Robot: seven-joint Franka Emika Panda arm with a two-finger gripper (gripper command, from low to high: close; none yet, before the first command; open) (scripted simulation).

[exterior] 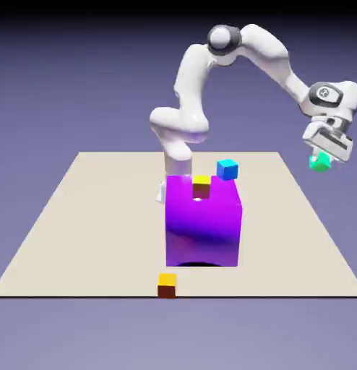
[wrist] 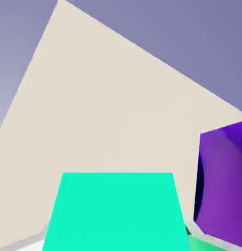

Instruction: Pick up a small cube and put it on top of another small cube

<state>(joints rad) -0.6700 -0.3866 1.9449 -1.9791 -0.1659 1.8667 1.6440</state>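
Carrying is the step in hand, as far as can be judged: the green cube (exterior: 320, 162) is off the table (exterior: 102, 238), high at the exterior view's right, with the stacking yet to be done. The gripper (exterior: 322, 153) is closed on this cube, which fills the lower middle of the hand view. Candidate supports are the blue cube (exterior: 227, 170), the yellow-topped cube (exterior: 201, 187) seen against the purple block (exterior: 203, 224), and the yellow-topped cube near the table's front edge (exterior: 167, 285); which one is intended cannot be told. The next move calls for swinging back toward the chosen cube, levelling the tilted hand, centring above it, then lowering gently before release.
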